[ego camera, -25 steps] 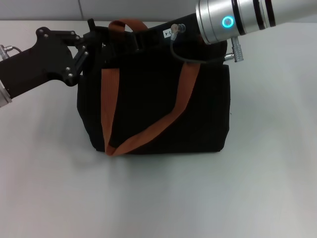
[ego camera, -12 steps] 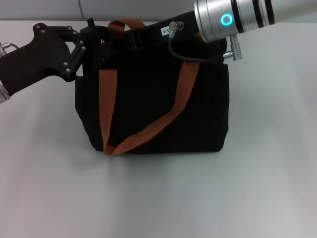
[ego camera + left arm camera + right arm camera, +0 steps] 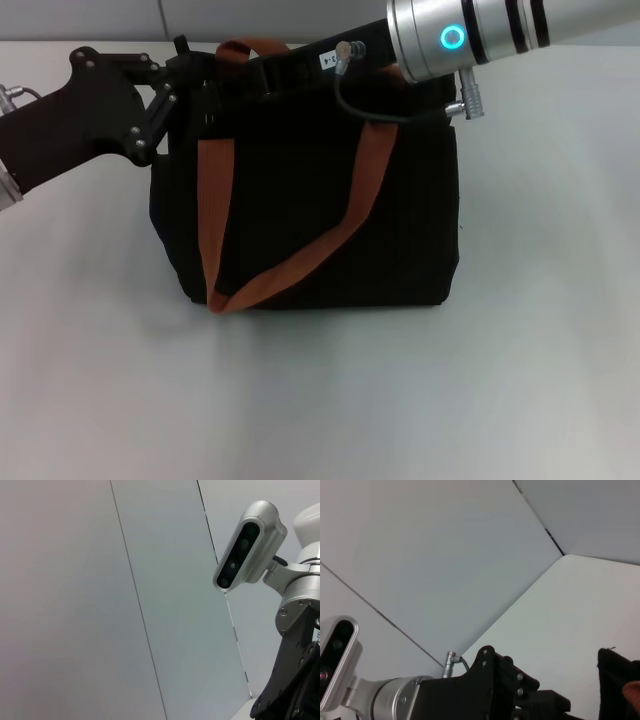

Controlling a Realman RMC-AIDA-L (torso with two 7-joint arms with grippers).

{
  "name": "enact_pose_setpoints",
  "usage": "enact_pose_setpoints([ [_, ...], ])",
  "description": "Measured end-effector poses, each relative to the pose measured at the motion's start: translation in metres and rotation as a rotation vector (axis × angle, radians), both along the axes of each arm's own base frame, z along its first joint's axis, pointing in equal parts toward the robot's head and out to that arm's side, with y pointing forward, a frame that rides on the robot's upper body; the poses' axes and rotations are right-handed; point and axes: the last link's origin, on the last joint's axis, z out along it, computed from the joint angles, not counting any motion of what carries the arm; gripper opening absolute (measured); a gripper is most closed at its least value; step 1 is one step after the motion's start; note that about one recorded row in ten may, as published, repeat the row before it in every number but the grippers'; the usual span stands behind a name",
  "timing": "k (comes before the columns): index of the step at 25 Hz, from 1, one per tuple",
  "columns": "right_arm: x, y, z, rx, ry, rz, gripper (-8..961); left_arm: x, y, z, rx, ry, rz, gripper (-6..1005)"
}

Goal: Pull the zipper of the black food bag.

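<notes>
The black food bag stands upright at the middle of the white table, with orange-brown straps forming a V on its front. My left gripper is at the bag's top left corner. My right gripper reaches in from the right and lies over the bag's top edge, near the orange handle. The zipper is hidden on top of the bag, behind the right gripper. In the right wrist view a corner of the bag shows beside the left arm's black gripper body.
The white table spreads in front of and to both sides of the bag. A pale panelled wall stands behind it. The right arm's silver link and its cable hang over the bag's top right. The left wrist view shows the right arm's wrist camera.
My right arm has slid to the left along the bag's top. My left gripper has risen slightly, and the bag has shifted a little to the left.
</notes>
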Motion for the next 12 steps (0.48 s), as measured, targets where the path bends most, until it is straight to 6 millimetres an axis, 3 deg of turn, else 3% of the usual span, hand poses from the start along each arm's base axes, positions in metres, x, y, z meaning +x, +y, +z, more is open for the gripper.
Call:
enact_pose_setpoints([
  [6, -0.0006, 0.0002, -0.0008, 0.002, 0.000, -0.001, 297, 0.0024, 0.0001, -0.0002, -0.004, -0.004, -0.012, 30],
  [12, -0.0013, 0.0002, -0.0030, 0.004, -0.013, 0.005, 291, 0.0052, 0.0013, 0.0003, -0.007, -0.005, -0.025, 30],
])
